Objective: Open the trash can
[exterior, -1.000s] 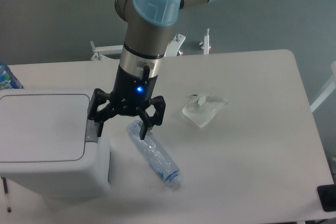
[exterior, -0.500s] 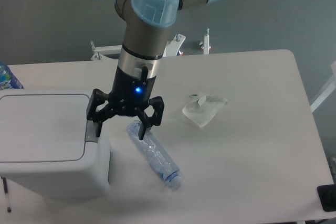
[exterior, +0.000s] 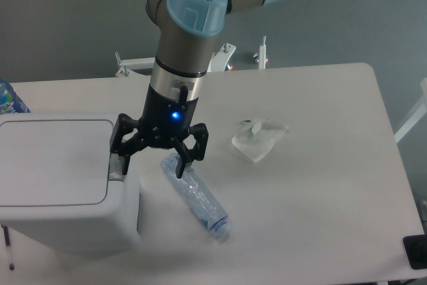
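Trash can [exterior: 57, 185] fills the lower left of the frame, lid down; its grey tab [exterior: 117, 167] sits right under your claw's [exterior: 155, 159] left finger. Fingers spread, empty; press there.

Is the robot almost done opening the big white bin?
Not yet. The hand is open, and one finger is right at the grey button on the trash can rim. The lid is flat and shut. Pressing the button and popping the lid is left.
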You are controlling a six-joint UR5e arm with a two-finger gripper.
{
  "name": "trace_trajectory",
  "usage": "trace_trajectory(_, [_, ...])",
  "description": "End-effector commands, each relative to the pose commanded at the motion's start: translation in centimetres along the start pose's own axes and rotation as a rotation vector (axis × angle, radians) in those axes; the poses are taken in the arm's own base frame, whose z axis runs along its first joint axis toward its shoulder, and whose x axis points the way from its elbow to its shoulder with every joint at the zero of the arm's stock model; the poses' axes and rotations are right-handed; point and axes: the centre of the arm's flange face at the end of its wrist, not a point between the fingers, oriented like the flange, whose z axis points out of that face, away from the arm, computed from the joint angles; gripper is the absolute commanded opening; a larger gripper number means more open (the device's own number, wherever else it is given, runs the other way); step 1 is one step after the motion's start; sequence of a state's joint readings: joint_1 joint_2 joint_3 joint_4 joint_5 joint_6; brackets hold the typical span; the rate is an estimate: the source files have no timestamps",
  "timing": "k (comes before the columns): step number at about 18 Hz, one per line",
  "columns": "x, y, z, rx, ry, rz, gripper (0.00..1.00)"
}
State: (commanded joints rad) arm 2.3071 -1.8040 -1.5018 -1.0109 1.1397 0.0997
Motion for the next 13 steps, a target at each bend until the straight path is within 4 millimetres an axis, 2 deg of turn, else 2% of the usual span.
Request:
trace_trajectory(11, [-0.01,0.09,0.01,0.0,-0.002,0.002,1.0])
trace_trajectory(13, [0.31,-0.31,-0.78,0.018,-0.003,0.011,1.0])
